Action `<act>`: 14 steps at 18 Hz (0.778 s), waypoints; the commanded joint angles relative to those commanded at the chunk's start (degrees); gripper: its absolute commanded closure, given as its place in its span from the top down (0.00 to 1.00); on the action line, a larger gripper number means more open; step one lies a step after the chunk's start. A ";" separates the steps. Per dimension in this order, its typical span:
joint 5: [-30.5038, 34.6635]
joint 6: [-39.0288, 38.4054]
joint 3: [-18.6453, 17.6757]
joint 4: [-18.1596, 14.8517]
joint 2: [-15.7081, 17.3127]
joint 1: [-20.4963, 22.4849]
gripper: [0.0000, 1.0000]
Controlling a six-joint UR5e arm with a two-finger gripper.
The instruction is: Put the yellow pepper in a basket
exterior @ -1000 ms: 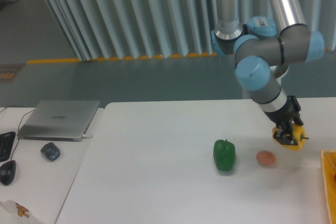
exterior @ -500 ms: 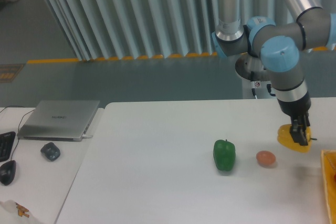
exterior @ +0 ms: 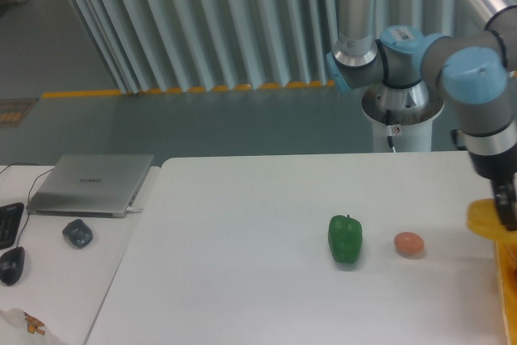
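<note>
A: Count, near to far?

B: One basket point(exterior: 509, 280), a yellow-orange sliver at the frame's right edge, directly below the gripper point(exterior: 509, 214). One yellow pepper point(exterior: 487, 220), clamped in the gripper, off the table, just above the basket's rim. One orange-pink egg-shaped thing point(exterior: 409, 243) on the white table point(exterior: 242, 264), left of the gripper. One green pepper point(exterior: 345, 238), upright, farther left of it. Well off to the left: one laptop point(exterior: 93, 184), closed, and two mice point(exterior: 44, 250).

A: Gripper state?

B: Fingers closed on the pepper; only part of it showed, cut by the frame edge.

A: Edges, room?

B: Egg and green pepper stood apart from each other. Wide bare tabletop left of the green pepper. Behind the gripper, the arm's base pedestal point(exterior: 401, 123) and ribbed wall point(exterior: 202, 22).
</note>
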 joint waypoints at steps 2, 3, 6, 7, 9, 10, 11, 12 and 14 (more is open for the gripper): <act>0.09 -5.25 0.09 2.37 -1.05 0.09 0.49; 0.00 -8.93 0.09 2.81 -1.32 0.09 0.49; 0.00 -12.22 0.09 4.22 -2.20 0.88 0.49; -0.09 -12.31 0.18 4.74 -2.46 1.58 0.49; 0.00 -12.14 0.00 6.93 -3.08 2.55 0.49; -0.09 -12.13 0.09 7.38 -3.34 3.86 0.49; -0.09 -12.22 0.09 7.56 -3.69 4.31 0.49; 0.00 -12.66 0.00 7.65 -3.87 4.83 0.49; 0.00 -12.75 -0.35 7.65 -3.78 6.24 0.49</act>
